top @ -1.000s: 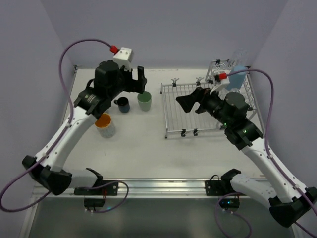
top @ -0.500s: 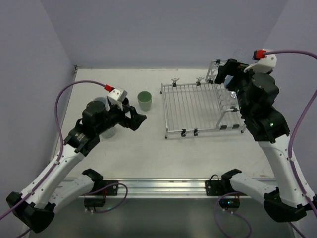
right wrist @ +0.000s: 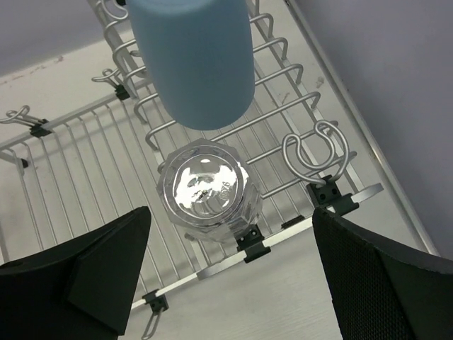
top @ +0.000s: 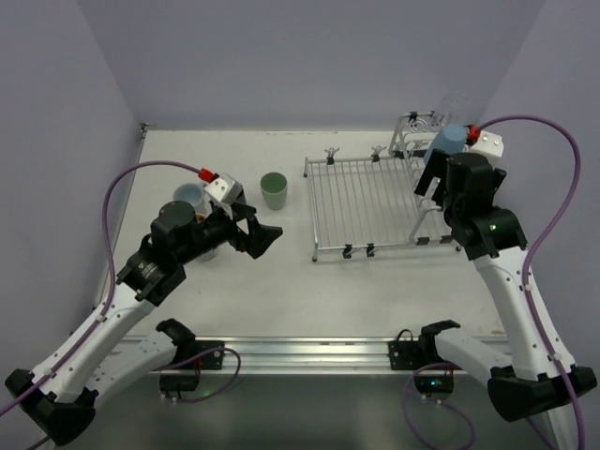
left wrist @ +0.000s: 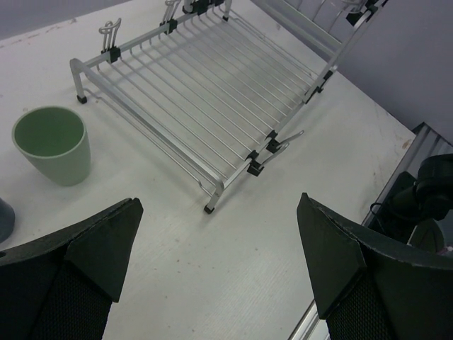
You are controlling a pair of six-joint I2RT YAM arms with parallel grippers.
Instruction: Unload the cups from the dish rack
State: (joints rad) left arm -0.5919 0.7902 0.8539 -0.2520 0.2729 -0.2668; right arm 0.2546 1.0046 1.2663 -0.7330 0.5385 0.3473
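The silver dish rack (top: 361,202) stands at the right of the table. Upside down on its raised section are a light blue tumbler (right wrist: 198,57) and, in front of it, a clear glass (right wrist: 209,188). My right gripper (right wrist: 231,212) hangs open just above that glass, one finger on each side, touching nothing. The pale green tumbler (left wrist: 51,142) stands on the table left of the rack. My left gripper (left wrist: 219,202) is open and empty over bare table near the rack's (left wrist: 205,85) front corner. In the top view the blue tumbler (top: 453,139) shows beside the right gripper (top: 431,173).
A dark mug's edge (left wrist: 3,216) shows at the left of the left wrist view. A pale cup rim (top: 187,194) peeks from behind the left arm. The table's right edge runs close along the rack. Another clear glass (top: 457,101) stands at the rack's back.
My left arm has drawn back from the cups on the table and turned toward the rack. My right arm left the flat grid and now hovers over the raised section.
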